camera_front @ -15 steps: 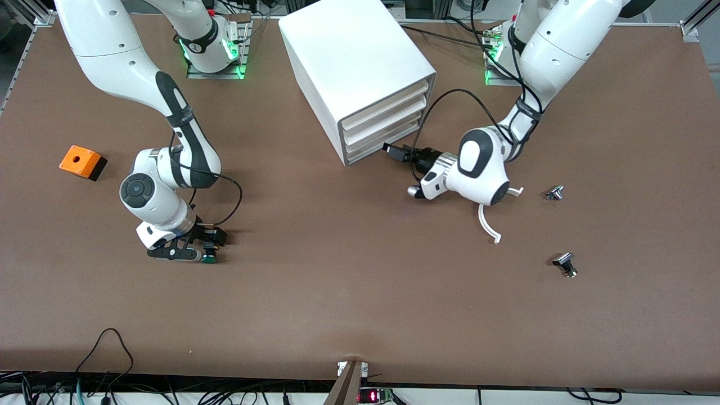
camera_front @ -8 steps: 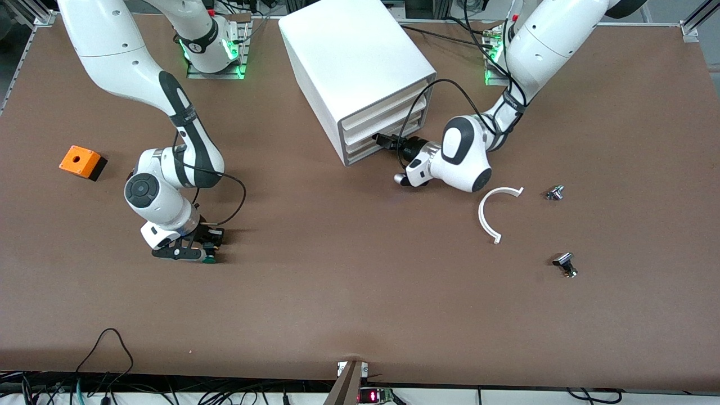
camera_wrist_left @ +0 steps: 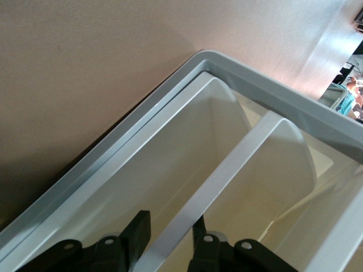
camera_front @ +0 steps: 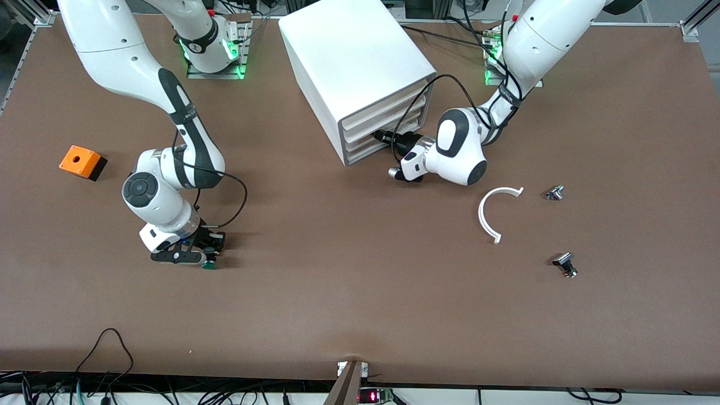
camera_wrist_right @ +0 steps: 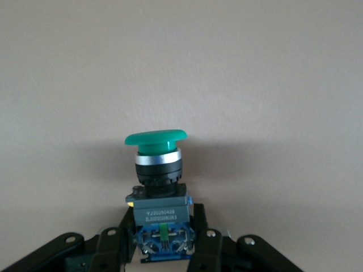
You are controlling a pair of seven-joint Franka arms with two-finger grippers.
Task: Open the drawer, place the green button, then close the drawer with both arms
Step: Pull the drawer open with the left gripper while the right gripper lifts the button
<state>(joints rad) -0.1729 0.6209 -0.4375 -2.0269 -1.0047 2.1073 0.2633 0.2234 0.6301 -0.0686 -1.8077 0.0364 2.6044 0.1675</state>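
Observation:
The white cabinet (camera_front: pixel 349 50) stands mid-table, with its three drawers shut. The lowest drawer (camera_front: pixel 365 151) faces the left arm. My left gripper (camera_front: pixel 378 136) is at the fronts of the lower drawers. In the left wrist view its open fingers (camera_wrist_left: pixel 133 232) straddle a white front edge (camera_wrist_left: pixel 227 170), without gripping it. The green-capped button (camera_front: pixel 209 264) is low over the table at the right arm's end. My right gripper (camera_front: pixel 207 254) is shut on its black-blue body (camera_wrist_right: pixel 161 226), and the green cap (camera_wrist_right: pixel 155 140) points away from the fingers.
An orange box with a hole (camera_front: pixel 81 161) lies near the right arm's table edge. A white curved strip (camera_front: pixel 488 216) and two small black-and-silver parts (camera_front: pixel 555 193) (camera_front: pixel 565 264) lie toward the left arm's end.
My left gripper has moved in to the cabinet's drawer fronts, off the white curved strip. The right gripper with the button has shifted only slightly.

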